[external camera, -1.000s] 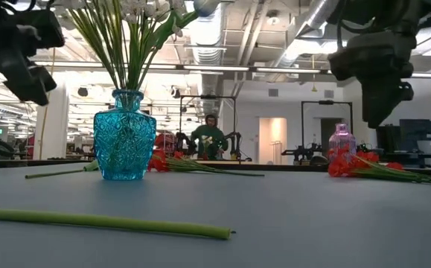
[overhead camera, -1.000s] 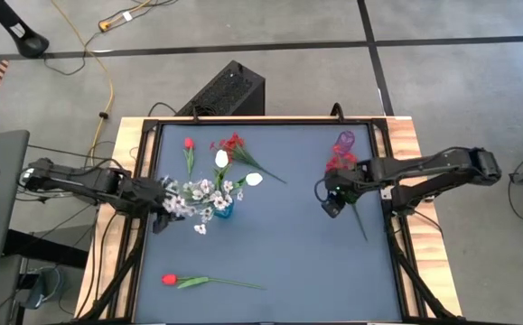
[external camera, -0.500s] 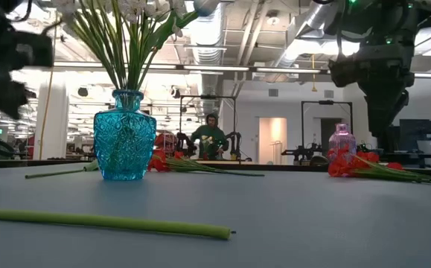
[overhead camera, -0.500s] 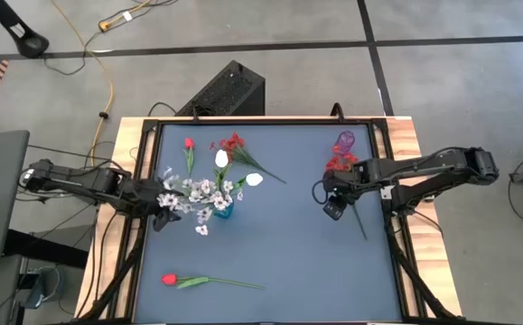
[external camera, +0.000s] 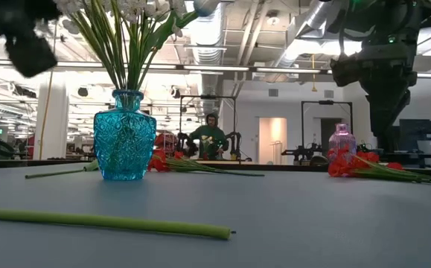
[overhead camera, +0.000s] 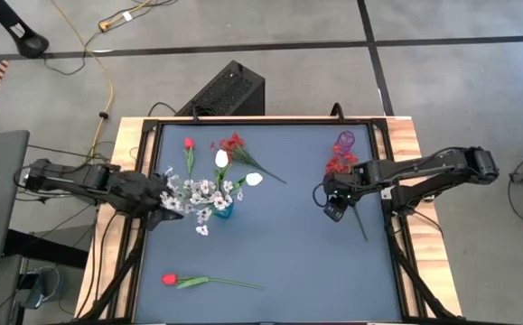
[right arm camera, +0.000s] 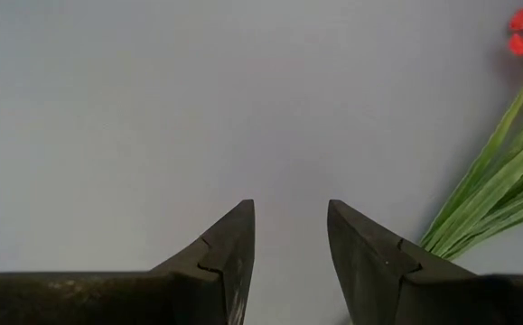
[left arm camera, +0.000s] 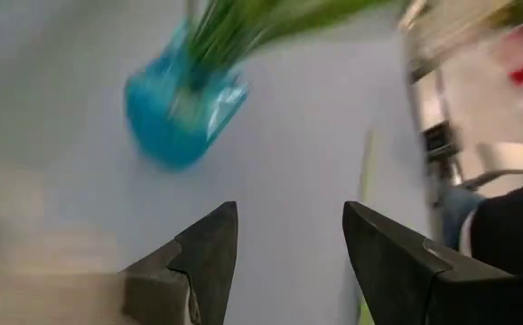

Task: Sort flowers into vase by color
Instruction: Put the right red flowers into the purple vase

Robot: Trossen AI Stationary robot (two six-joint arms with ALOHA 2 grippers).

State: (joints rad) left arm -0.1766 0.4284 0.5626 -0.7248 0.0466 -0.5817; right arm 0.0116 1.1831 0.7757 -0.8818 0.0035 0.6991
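The worktop (overhead camera: 270, 262) is a dark blue-grey mat in a black frame. The left arm (overhead camera: 80, 181) reaches in from the left edge, its gripper (overhead camera: 169, 208) just beside the white blossoms; in its wrist view the fingers (left arm camera: 209, 248) stand apart with nothing between them. The right arm (overhead camera: 433, 167) reaches in from the right edge, its gripper (overhead camera: 331, 209) over bare mat near the right edge, also parted and empty, with green stems (right arm camera: 491, 194) beside it.

A blue vase (external camera: 124, 135) stands upright left of centre, holding a spray of white flowers (overhead camera: 198, 191) on green stems. A pink vase (external camera: 341, 143) stands near the far right corner, with red flowers (overhead camera: 337, 163) lying against it and their stems trailing toward the near edge.

Loose flowers lie on the mat: a red tulip (overhead camera: 169, 280) near the near left corner, its long stem (external camera: 103, 221) pointing right; a small red tulip (overhead camera: 189, 143) and a red spray (overhead camera: 232, 143) near the far edge, behind the blue vase.

A person (external camera: 210, 134) shows in the room beyond the table.
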